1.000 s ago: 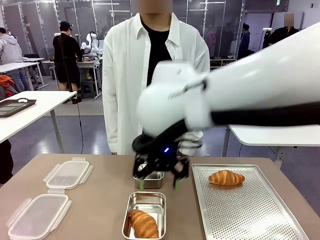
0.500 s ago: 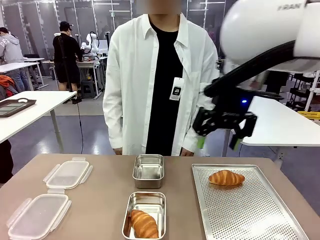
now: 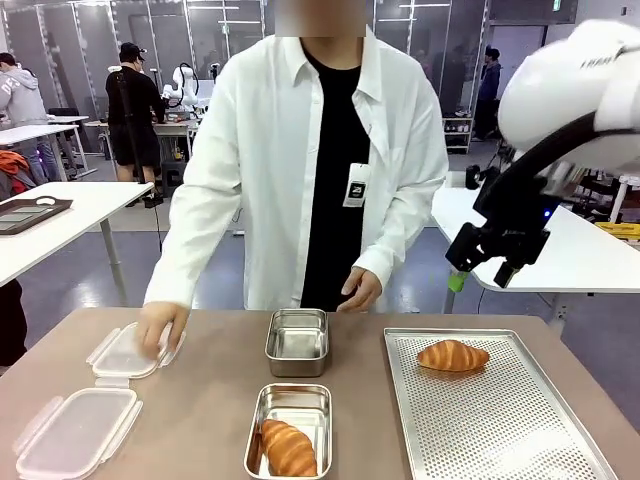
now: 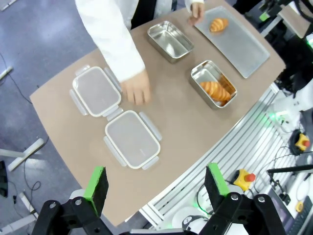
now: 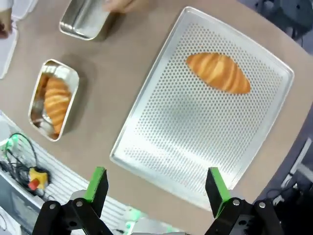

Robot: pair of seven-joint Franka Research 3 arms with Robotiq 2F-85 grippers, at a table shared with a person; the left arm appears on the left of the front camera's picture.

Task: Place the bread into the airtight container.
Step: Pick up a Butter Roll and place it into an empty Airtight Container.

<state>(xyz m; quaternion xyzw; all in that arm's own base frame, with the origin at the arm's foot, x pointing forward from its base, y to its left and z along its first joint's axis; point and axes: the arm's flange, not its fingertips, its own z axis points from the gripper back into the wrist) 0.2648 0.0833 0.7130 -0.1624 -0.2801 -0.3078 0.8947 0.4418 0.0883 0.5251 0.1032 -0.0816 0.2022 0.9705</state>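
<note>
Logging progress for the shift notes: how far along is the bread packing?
Done: one croissant lies in the near steel container. In hand: nothing; the right tool hovers open high over the tray, while the person's hand moves near the lids. Left: the tray's croissant and the empty far container.

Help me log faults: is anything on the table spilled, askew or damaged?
Nothing stands out. One golden croissant lies on the perforated metal tray, a second croissant in the near steel container; the far steel container is empty and upright.
</note>
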